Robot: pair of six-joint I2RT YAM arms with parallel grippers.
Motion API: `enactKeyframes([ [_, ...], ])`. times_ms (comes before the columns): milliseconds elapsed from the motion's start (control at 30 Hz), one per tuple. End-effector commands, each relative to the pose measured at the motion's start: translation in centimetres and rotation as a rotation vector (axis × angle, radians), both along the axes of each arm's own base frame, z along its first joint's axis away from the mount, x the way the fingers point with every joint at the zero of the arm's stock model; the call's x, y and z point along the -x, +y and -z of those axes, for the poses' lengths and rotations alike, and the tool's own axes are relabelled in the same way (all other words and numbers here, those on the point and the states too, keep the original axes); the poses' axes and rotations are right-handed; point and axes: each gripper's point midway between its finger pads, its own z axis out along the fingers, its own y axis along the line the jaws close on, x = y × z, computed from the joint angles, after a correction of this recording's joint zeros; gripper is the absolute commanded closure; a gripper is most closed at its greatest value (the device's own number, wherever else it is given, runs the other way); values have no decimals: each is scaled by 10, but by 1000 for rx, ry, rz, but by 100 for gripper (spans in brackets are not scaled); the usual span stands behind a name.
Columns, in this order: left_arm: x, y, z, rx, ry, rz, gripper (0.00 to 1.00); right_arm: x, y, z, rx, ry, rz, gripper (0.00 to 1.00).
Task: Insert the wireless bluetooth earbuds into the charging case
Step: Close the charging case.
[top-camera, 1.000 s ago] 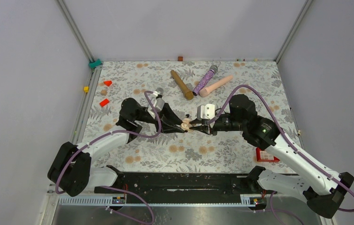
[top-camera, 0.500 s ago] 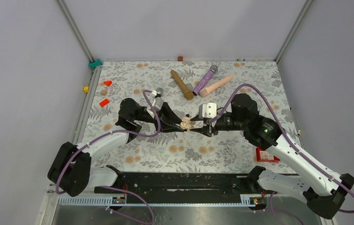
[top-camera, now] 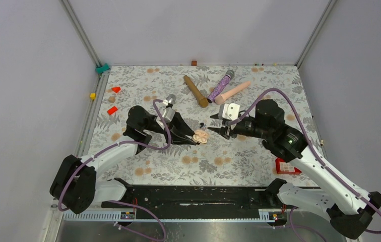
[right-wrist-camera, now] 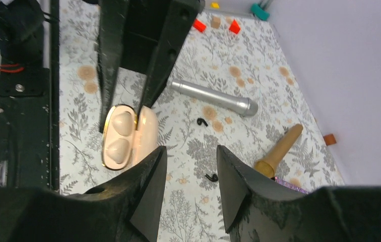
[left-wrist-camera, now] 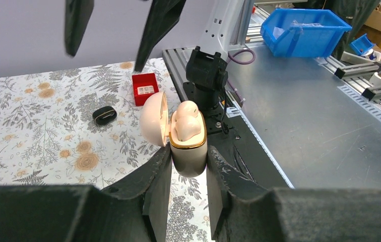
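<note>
Left end effector [left-wrist-camera: 188, 160] of mine is clenched on the charging case [left-wrist-camera: 189, 151]. The right end effector [right-wrist-camera: 191, 151] hangs released just beside it, not touching, with nothing between its fingers.

Under both lies the floral surface [top-camera: 239, 161]. At its far side lie three stick microphones, brown [top-camera: 195, 91], glittery purple [top-camera: 220, 86] and pink [top-camera: 232, 92]. A silver one [right-wrist-camera: 213, 98] is mostly covered by my left arm in the top view. My right wrist view cuts the purple one off behind a finger.

A red box [top-camera: 285, 166] is half hidden under my right forearm.

The case stands upright with its lid [left-wrist-camera: 154, 118] swung open, and its lower body is buried between my fingers. Two peach rounded shapes fill its wells. I cannot tell whether they are moulding or loose pieces.

A black pebble-like thing [left-wrist-camera: 104, 115] shows clearly only from my left wrist.

There are two tiny black curled bits on the bare surface near the case, outside it. One [right-wrist-camera: 201, 122] lies near the silver microphone and the other [right-wrist-camera: 210, 177] beside my right finger. They are too small to make out further.
</note>
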Motion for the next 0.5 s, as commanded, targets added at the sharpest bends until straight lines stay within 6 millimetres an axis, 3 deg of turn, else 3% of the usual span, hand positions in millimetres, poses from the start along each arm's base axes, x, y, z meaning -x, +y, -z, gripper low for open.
enactKeyframes([
  [0, 11, 4, -9, 23, -87, 46, 100, -22, 2, 11, 21, -39, 60, 52],
  [200, 9, 3, -10, 27, -87, 35, 100, 6, 8, 21, 52, 1, -98, 52],
  [367, 0, 0, -7, 22, -75, -11, 100, 50, 9, 11, 16, 49, -294, 50],
  [467, -3, -1, -7, 19, -71, -25, 100, 60, 8, 3, -3, 70, -332, 50],
])
